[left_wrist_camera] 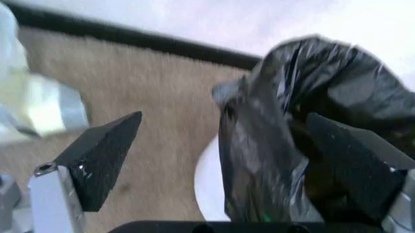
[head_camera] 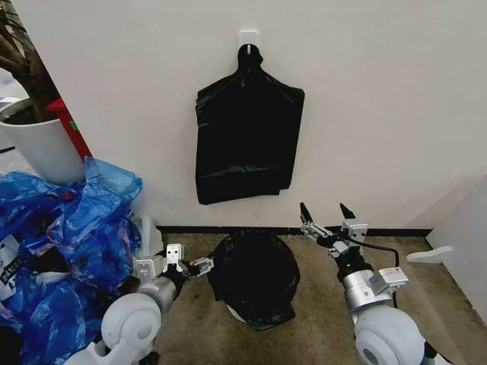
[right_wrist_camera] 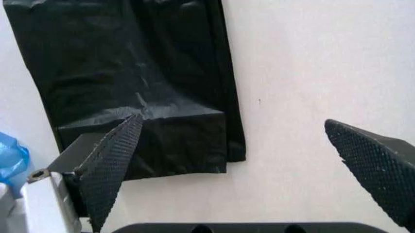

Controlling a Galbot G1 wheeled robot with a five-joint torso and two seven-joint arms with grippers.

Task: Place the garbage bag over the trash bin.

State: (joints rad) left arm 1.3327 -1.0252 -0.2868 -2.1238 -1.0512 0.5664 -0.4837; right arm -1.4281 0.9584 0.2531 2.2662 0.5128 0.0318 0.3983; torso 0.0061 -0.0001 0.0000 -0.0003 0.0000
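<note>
Head view: garbage bag (head_camera: 255,274) already drapes over the trash bin (head_camera: 237,312) on the floor below the wall; I judge mostly done, rim tidy-up left. Left gripper (head_camera: 199,266) at the bag's edge, right gripper (head_camera: 329,213) raised, spread, empty.

Left wrist: fingers spread around wrinkly glossy black film (left_wrist_camera: 304,126).

Right wrist: fingers (right_wrist_camera: 113,165) wide apart, facing the black bundle (right_wrist_camera: 129,73) on the wall.

A plain white wall (head_camera: 380,91) is seen across the rear, w/ a dark skirting strip (head_camera: 396,232) along its base. The floor (head_camera: 319,289) is covered in worn tan carpet. A small white hook plate (head_camera: 249,36) is fixed high on the wall. At far left a large white plant pot (head_camera: 38,144) is noted; lighting is even, no shadows of note.
</note>
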